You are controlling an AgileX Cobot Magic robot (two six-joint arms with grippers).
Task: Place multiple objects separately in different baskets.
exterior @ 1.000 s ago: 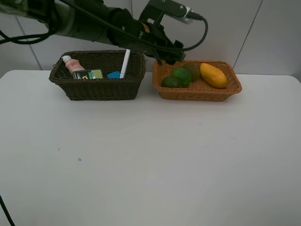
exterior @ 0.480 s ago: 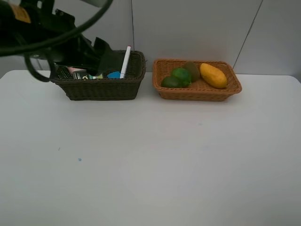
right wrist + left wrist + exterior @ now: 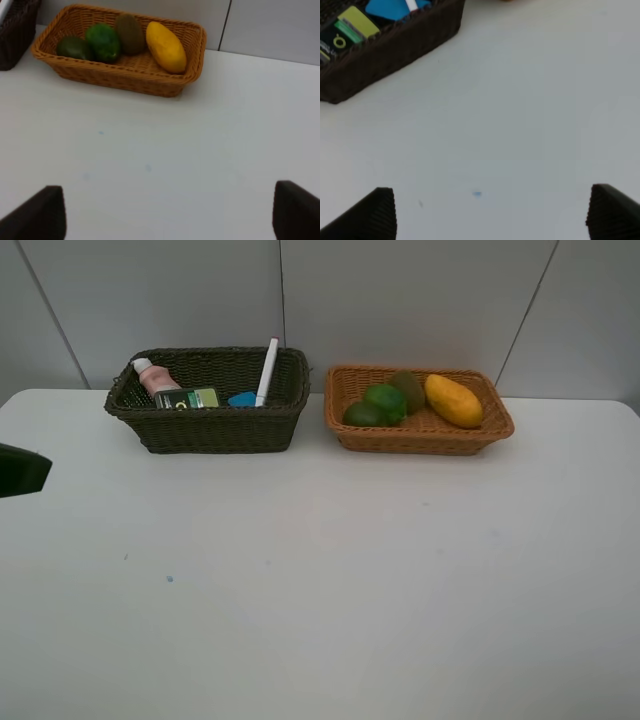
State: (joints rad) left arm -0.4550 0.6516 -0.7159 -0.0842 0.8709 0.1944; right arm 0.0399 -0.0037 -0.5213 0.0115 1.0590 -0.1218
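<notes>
The dark olive-brown basket [image 3: 205, 432] at the back left holds a pink bottle [image 3: 155, 377], a green-and-yellow box, a blue eraser block [image 3: 241, 398] and an upright white marker [image 3: 266, 371]. Beside it, the orange-tan basket [image 3: 420, 439] holds two green round fruits [image 3: 385, 398] [image 3: 364, 414], a brown kiwi [image 3: 408, 388] and a yellow mango [image 3: 453, 400]. My left gripper [image 3: 492, 220] stands open over bare table near the dark basket [image 3: 385, 50]. My right gripper [image 3: 167, 220] is open and empty, well in front of the tan basket [image 3: 120, 80].
A dark part of the left arm [image 3: 20, 470] pokes in at the left edge of the exterior view. The white table [image 3: 330, 580] runs wide in front of both baskets, with a grey panelled wall behind them.
The left arm, which reached over the baskets a second ago, has swung back to the left and now shows only at the left edge. The objects in the baskets have not moved.
</notes>
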